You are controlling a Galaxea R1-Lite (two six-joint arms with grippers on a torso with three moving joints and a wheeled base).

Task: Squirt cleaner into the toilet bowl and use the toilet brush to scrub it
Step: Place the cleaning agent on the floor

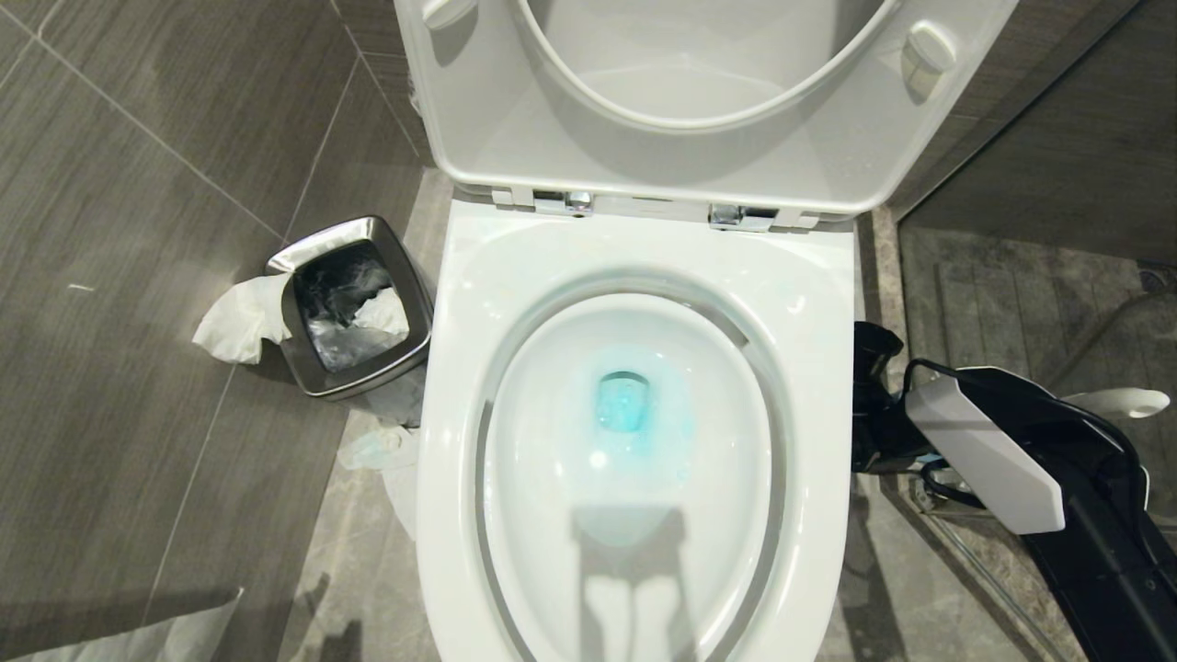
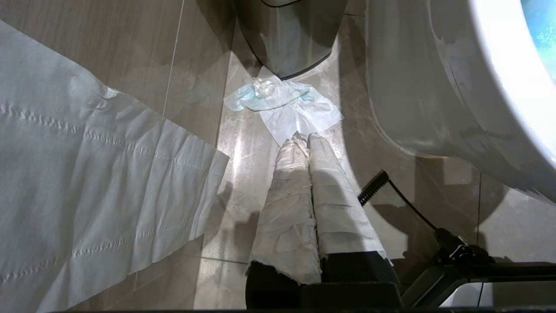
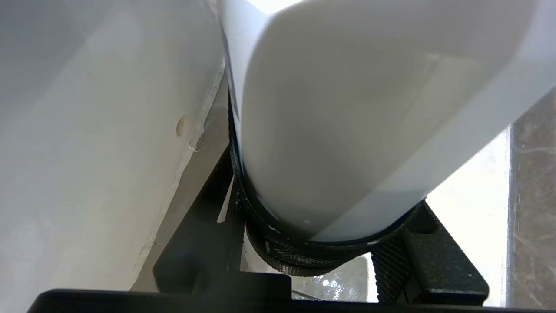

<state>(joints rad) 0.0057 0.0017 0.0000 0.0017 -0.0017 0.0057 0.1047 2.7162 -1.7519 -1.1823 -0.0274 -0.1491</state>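
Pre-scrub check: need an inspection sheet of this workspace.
Surface: floor tiles, littered with paper.
Job's things: toilet bowl, seat and lid up, blue cleaner in the water; toilet brush, probably the white rounded end behind the right arm.
Clutter: tissue on floor; paper sheet; steel bin with tissue hanging over it.
Tools: left tool shut, paper-wrapped, above floor; right tool closed on white rounded object beside bowl.
Cables: black cable.
Surroundings: grey wall tiles.

Right gripper point(image 3: 321, 243) has its black ridged fingers point(image 3: 391, 269) clamped round a fat white rounded container point(image 3: 347, 130), right beside the toilet bowl point(image 3: 87, 152) and its glossy outer wall.
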